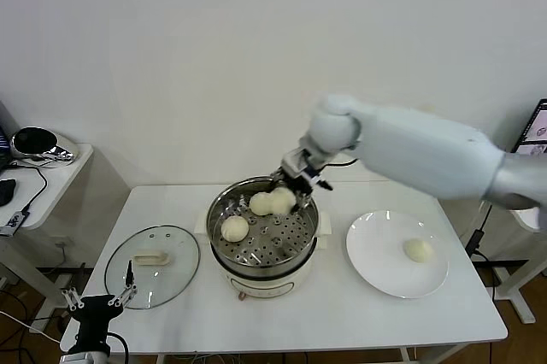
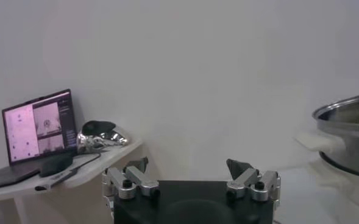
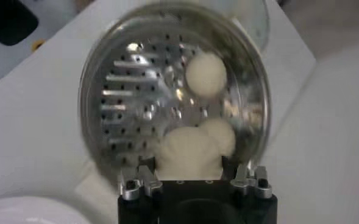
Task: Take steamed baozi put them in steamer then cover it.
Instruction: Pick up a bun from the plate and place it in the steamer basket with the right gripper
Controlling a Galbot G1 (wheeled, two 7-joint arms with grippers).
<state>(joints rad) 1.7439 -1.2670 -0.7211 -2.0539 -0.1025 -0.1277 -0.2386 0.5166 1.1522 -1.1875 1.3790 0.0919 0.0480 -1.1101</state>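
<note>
The steamer [image 1: 263, 236] was seen near the middle of the white table [image 1: 342, 313], its perforated tray uncovered. 3 buns were counted inside it: 1 bun [image 1: 235, 228] lay on the tray toward the lid side, and 2 more were pressed together at the far rim, 1 [image 1: 261, 203] just beside the other [image 1: 282, 199].

The right gripper [image 1: 291, 186] was held over the steamer's far rim, and its jaws were seen spread on either side of that second bun [image 3: 188, 155]; it was clamped between them.

A 4th bun [image 1: 418, 249] lay on the white plate [image 1: 376, 270] to the right of the steamer. The glass lid [image 1: 152, 266] lay flat on the table to the steamer's left.

The left gripper [image 1: 130, 292] was parked raised above table height on the lid side, well apart from the steamer, with its jaws apart and nothing between them.
</note>
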